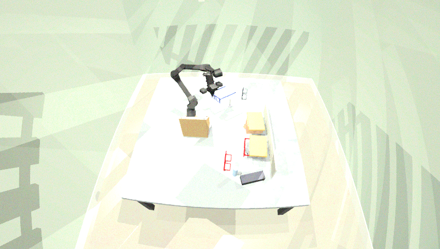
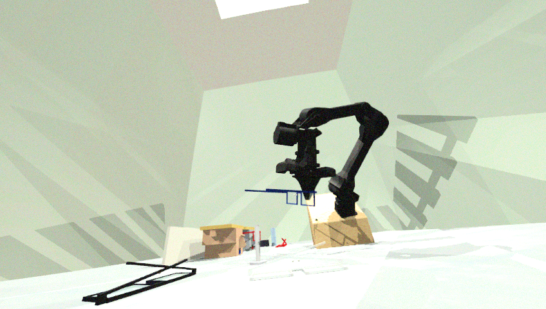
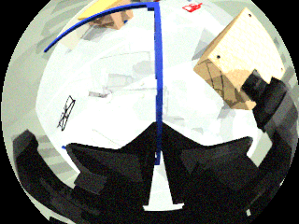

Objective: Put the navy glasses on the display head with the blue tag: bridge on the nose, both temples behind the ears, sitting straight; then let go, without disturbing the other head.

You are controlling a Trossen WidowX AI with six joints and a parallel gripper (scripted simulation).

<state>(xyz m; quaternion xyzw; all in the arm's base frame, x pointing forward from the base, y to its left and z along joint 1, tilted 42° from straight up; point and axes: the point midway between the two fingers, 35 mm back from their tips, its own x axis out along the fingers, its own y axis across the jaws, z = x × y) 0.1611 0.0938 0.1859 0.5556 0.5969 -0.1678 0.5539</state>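
Note:
The navy glasses (image 1: 228, 95) (image 2: 275, 190) (image 3: 159, 70) hang in the air with their temples unfolded. My gripper (image 1: 212, 95) (image 2: 307, 198) is shut on the top bar of their front, near one end; both lens frames hang below that bar. In the wrist view the bar runs away from the fingers, with a temple reaching left from its far end. The display head with the blue tag (image 1: 255, 118) (image 2: 220, 243) is tan with a yellow top and stands well away from the gripper. The other head (image 1: 258, 146) wears red glasses (image 1: 245, 147). The ears are too small to make out.
A white post (image 1: 230, 104) (image 2: 257, 243) stands near the held glasses. Black glasses (image 2: 126, 284) and loose red glasses (image 1: 224, 162) lie on the table. A light blue cup (image 1: 235, 171), a dark box (image 1: 252, 178) and the arm's wooden block (image 1: 194, 127) (image 2: 340, 232) also stand there. A pale panel backs the heads.

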